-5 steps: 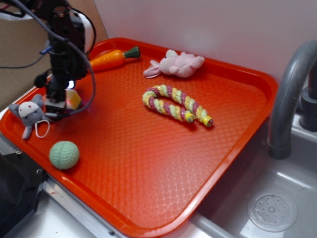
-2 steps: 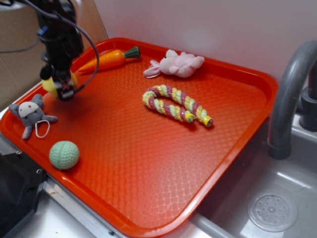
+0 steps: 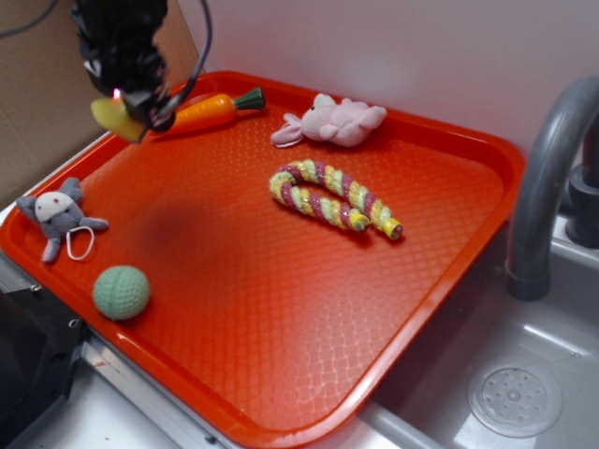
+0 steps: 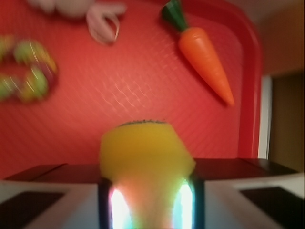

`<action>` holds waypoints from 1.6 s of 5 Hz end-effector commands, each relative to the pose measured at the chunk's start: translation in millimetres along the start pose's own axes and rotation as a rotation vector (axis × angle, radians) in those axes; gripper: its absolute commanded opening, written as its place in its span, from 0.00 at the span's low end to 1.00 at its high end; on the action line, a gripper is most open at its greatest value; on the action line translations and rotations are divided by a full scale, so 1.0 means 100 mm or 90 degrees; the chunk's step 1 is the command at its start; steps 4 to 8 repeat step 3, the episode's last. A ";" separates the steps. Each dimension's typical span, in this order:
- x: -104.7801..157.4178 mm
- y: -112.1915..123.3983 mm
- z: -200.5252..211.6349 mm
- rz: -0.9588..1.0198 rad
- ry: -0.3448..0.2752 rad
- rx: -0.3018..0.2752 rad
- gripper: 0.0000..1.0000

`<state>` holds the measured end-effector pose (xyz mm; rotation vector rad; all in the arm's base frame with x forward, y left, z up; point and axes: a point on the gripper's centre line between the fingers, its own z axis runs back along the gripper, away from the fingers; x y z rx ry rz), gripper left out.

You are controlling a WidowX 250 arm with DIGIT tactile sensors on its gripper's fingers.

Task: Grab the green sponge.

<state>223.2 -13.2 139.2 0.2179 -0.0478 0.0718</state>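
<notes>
My gripper point(image 3: 126, 105) is shut on the green sponge point(image 3: 114, 116) and holds it in the air above the back left corner of the red tray point(image 3: 468, 140), close to the orange toy carrot point(image 3: 201, 111). The sponge shows mostly bright yellow. In the wrist view the sponge point(image 4: 145, 157) is squeezed between my two fingers, with the carrot point(image 4: 205, 57) on the tray beyond it. My gripper point(image 4: 148, 202) fills the bottom of that view.
On the tray lie a pink plush rabbit point(image 3: 332, 122), a striped rope toy point(image 3: 332, 198), a grey plush mouse point(image 3: 61, 215) and a pale green knitted ball point(image 3: 122, 292). A grey faucet point(image 3: 547, 178) and a sink point(image 3: 515, 398) stand at the right.
My gripper has closed on the sponge and lifted it off the tray's left side, moving up and toward the back. The grey mouse and ball stayed put.
</notes>
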 end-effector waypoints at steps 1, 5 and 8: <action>0.07 -0.30 0.86 0.087 -0.006 -0.056 0.00; 0.14 -0.25 0.72 0.057 -0.020 -0.066 0.11; 0.14 -0.25 0.72 0.057 -0.020 -0.066 0.11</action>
